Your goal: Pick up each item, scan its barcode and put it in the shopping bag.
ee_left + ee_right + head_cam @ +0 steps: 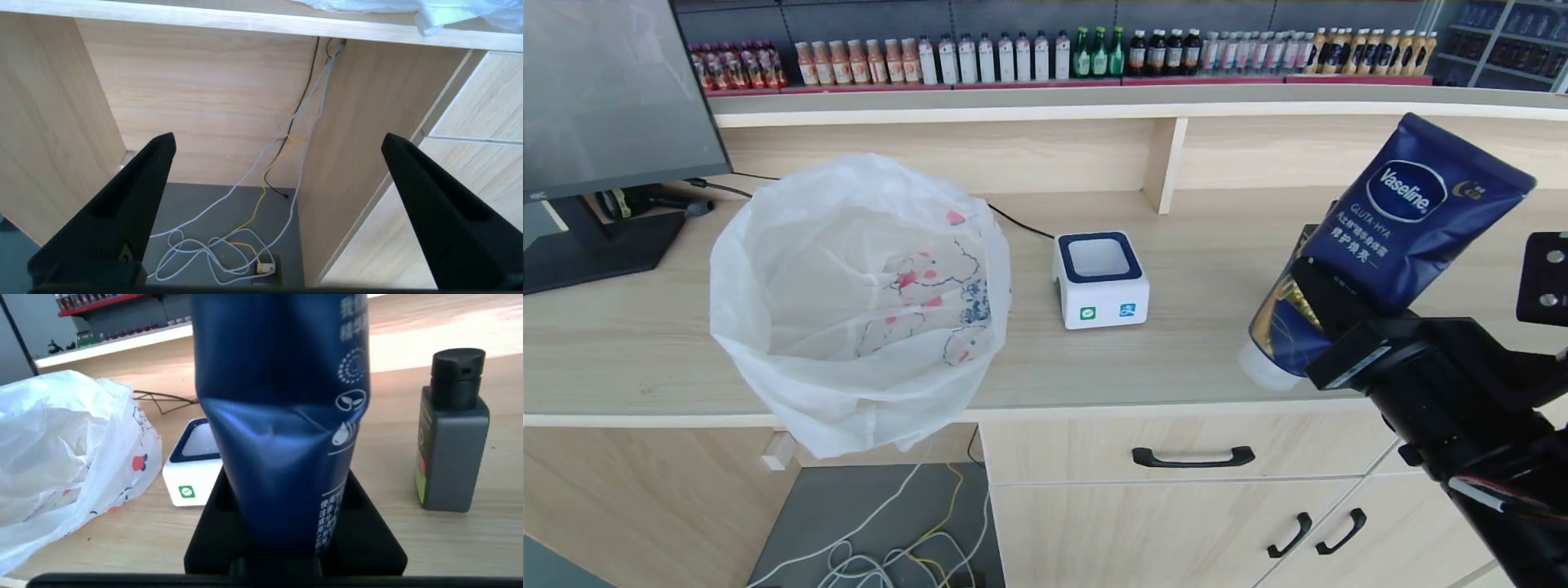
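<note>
My right gripper [1333, 314] is shut on a dark blue lotion tube [1411, 219], held tilted above the right end of the wooden counter [1192, 359], white cap down. The tube [282, 416] stands between the pads in the right wrist view. A white scanner [1101, 279] with a blue-framed window sits mid-counter, left of the tube. The white plastic shopping bag [858, 302] stands open at the counter's front left. A grey bottle [452, 433] with a black cap stands upright on the counter beyond the tube. My left gripper [278, 233] hangs open in front of the counter's front edge.
A monitor [605, 106] on a black stand fills the back left corner. A raised wooden shelf with a divider [1164, 159] runs along the back. Drawer handles [1192, 457] sit under the counter; loose cables [237, 245] lie on the floor.
</note>
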Controlling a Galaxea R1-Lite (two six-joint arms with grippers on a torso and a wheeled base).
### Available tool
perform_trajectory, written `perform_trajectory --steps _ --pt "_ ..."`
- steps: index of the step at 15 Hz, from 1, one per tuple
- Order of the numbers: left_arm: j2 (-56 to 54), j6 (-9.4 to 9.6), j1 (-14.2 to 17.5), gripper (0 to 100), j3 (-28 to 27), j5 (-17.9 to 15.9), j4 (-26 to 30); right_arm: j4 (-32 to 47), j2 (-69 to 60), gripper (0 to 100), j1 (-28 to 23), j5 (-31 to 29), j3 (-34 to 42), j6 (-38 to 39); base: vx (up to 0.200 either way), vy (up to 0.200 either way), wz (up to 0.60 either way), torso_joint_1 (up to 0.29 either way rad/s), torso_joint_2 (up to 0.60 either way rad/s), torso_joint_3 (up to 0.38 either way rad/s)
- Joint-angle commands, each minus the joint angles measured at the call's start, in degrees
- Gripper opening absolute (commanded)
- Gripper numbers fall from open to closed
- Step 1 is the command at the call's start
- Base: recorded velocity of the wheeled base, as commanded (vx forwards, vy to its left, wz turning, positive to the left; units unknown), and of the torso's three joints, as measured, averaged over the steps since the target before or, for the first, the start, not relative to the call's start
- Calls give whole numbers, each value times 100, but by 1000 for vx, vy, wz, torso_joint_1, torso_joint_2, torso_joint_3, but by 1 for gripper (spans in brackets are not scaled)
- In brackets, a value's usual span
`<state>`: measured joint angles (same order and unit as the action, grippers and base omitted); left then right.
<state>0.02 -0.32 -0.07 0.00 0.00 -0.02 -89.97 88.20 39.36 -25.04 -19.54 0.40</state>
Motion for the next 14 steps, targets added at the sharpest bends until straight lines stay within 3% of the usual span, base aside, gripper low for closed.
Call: perform_trajectory --steps 1,5,12,14 --pt "-2 -3 -1 100 0 0 2 -3 22 0 1 -1 -15 4 0 200 0 -2 2 2" --pt "-2 5 7 100 0 0 2 -3 57 0 1 43 3 -5 0 200 0 0 1 0" --pt "-2 14 7 100 0 0 2 -3 127 0 1 157 -129 -58 0 0 0 0 0 0" --pt "-2 14 -1 100 0 0 2 -3 233 0 -34 166 -463 -84 0 0 0 0 0 0"
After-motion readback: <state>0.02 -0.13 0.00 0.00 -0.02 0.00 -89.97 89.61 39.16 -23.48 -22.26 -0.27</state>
